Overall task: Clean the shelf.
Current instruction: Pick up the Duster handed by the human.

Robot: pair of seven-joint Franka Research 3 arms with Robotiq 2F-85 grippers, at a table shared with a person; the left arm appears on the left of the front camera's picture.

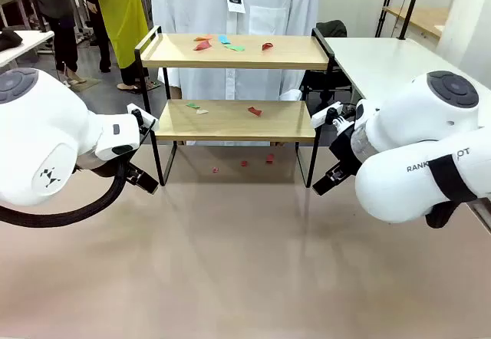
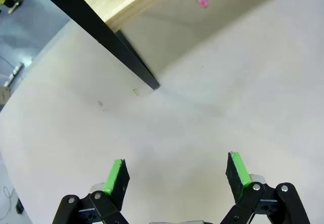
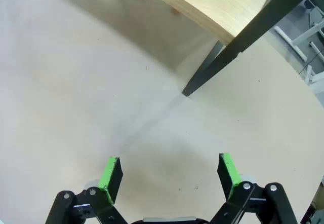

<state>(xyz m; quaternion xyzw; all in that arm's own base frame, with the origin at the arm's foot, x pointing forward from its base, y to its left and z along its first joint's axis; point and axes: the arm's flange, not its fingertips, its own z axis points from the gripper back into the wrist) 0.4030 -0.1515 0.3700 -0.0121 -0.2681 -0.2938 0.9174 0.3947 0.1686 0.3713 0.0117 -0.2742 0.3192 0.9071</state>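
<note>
While scraps [image 1: 255, 111] litter shelf [image 1: 230, 126], wooden boards [image 1: 284, 52] flat

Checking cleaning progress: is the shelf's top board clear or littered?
Littered: coloured scraps, red, blue and green, lie scattered on the top board.

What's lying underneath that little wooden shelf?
A few small red and pink scraps lie on the table under the shelf. Its lower board leaves the table in view right to its back edge.
</note>
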